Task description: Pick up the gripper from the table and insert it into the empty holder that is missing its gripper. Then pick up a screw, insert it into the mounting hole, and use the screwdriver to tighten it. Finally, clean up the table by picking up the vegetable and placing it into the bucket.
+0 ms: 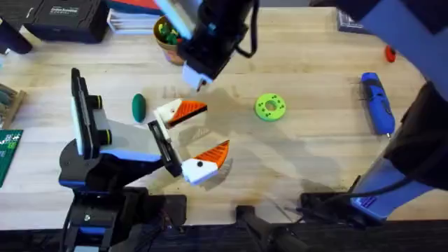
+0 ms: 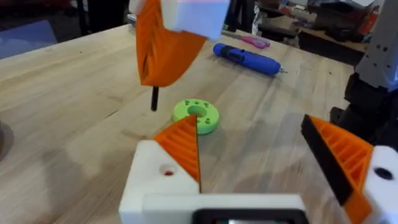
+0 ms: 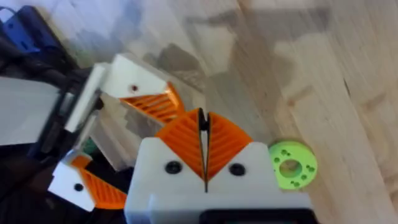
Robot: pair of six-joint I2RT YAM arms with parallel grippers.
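Note:
The gripper (image 1: 180,112), a white block with an orange ribbed tip, sits on the end of the thin black holder (image 1: 159,136) of my left arm. A small round hole shows in its white side (image 2: 168,171) (image 3: 134,88). My left gripper (image 1: 215,127) (image 2: 249,124) is open with nothing between its fingers. Just beyond the gripper hangs my right gripper (image 1: 198,80) (image 3: 202,118), shut on a thin black screw (image 2: 154,98) (image 3: 202,124) that points down. The blue screwdriver (image 1: 378,103) (image 2: 247,59) lies at the right. The dark-green vegetable (image 1: 138,106) lies left of the holder. The yellow-orange bucket (image 1: 166,38) stands at the back.
A bright-green disc with holes (image 1: 269,107) (image 2: 196,116) (image 3: 291,164) lies right of the two grippers. A small red-handled tool (image 1: 390,52) lies at the far right, a black case (image 1: 66,17) at the back left, and a green board (image 1: 8,150) at the left edge.

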